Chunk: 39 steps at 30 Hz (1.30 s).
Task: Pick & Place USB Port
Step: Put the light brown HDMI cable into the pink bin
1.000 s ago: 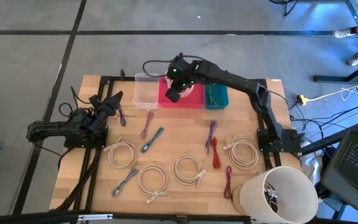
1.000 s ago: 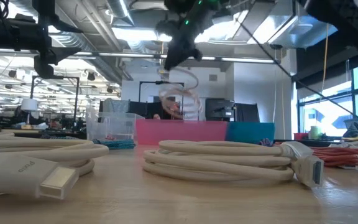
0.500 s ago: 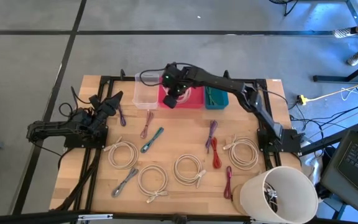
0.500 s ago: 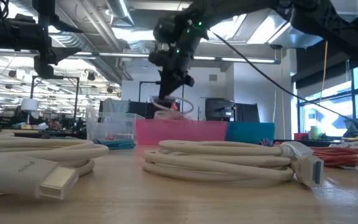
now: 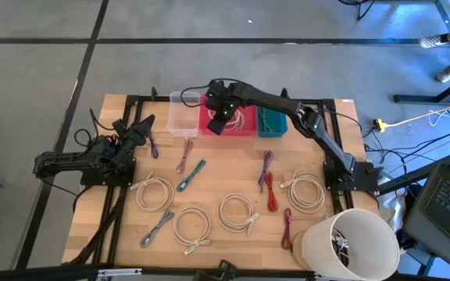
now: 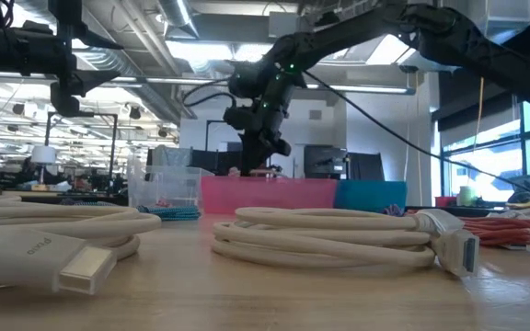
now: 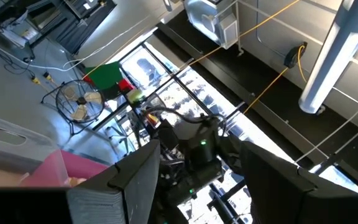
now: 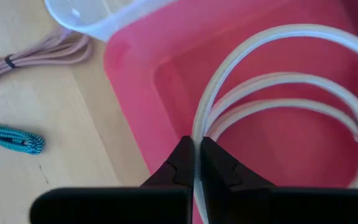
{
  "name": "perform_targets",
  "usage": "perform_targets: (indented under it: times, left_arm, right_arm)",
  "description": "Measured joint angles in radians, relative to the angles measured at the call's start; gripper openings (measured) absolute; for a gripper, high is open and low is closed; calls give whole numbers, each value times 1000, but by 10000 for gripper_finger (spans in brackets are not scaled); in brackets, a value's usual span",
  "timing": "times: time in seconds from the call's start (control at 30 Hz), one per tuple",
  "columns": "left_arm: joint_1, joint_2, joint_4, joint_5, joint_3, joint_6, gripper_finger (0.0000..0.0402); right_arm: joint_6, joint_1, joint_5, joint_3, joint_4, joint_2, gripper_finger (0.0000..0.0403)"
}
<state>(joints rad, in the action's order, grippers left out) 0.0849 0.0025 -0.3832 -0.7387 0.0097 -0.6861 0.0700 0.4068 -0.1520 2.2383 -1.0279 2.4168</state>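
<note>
Right wrist view shows the right gripper (image 8: 196, 163) pinched tight on a strand of the coiled cream USB cable (image 8: 278, 93), whose loops lie inside the pink bin (image 8: 143, 74) at the table's far edge, between a clear container (image 5: 182, 113) and a teal bin (image 5: 272, 122). From above, the left gripper (image 5: 141, 127) waits near the table's left edge, fingers spread and holding nothing
</note>
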Motion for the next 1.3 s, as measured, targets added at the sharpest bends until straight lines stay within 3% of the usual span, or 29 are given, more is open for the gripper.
perform_targets:
  times: [0.13, 1.0, 1.3]
  left_arm:
    - [0, 0, 0, 0, 0, 0, 216]
    - [0, 0, 0, -3, 0, 0, 216]
    - [0, 0, 0, -2, 0, 0, 216]
  right_arm:
    - [-8, 3, -56, 0, 38, 10, 7]
    - [-100, -29, -110, 0, 98, 10, 8]
    - [-78, -26, -33, 0, 97, 10, 95]
